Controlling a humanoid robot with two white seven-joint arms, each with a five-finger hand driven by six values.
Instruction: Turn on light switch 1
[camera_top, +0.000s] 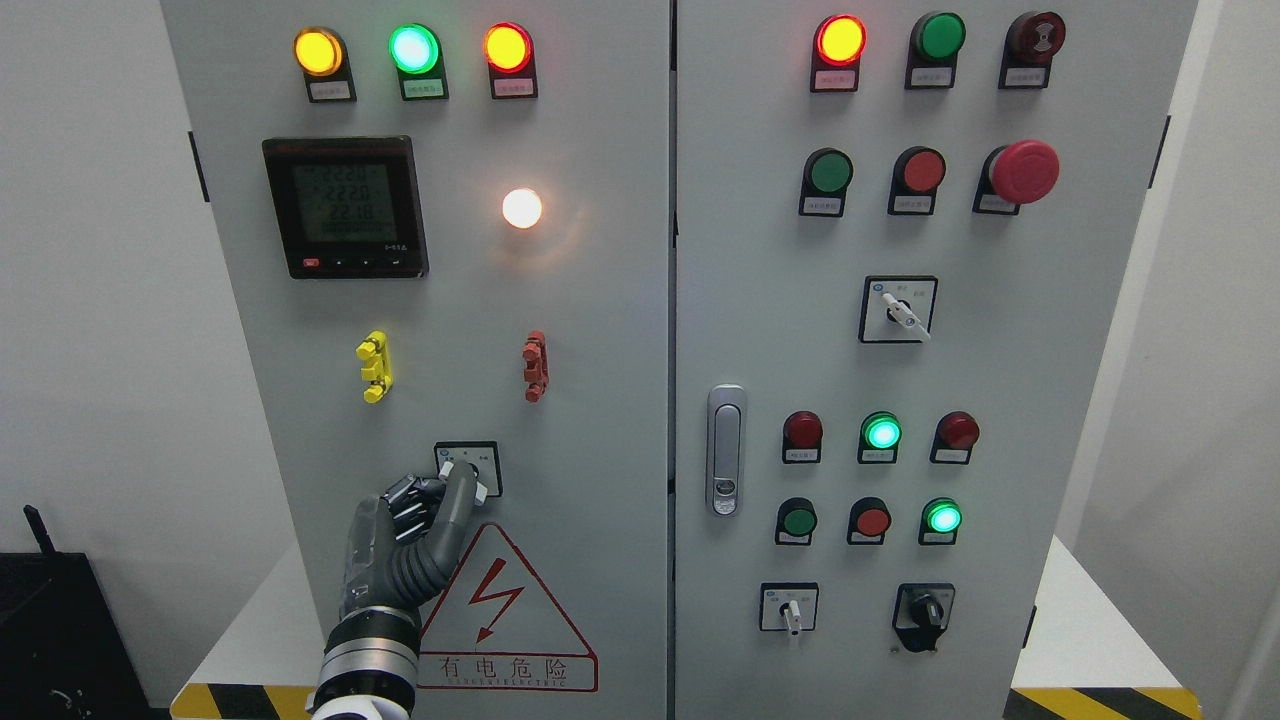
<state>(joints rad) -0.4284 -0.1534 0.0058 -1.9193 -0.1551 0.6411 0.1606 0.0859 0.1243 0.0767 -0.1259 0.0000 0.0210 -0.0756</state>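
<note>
So my left hand (415, 525), the dark grey one with the metal cuff, is up against the left door of the big light-grey electrical cabinet (600, 420), and my fingers (462, 487) are pinched around the small white knob of the square black-framed rotary switch (468, 468) sitting low on that door, right above the red triangle warning sticker with the lightning bolt (500, 615). Thumb looks stretched up along the knob, other fingers curled in beside it on the left. Straight up the door there's a round white lamp glowing warm (522, 208), next to the black digital meter with the green display (345, 207). Between those and the switch sit a yellow plastic clip (374, 366) and a red plastic clip (536, 366). Can't see my right arm at all from here.
</note>
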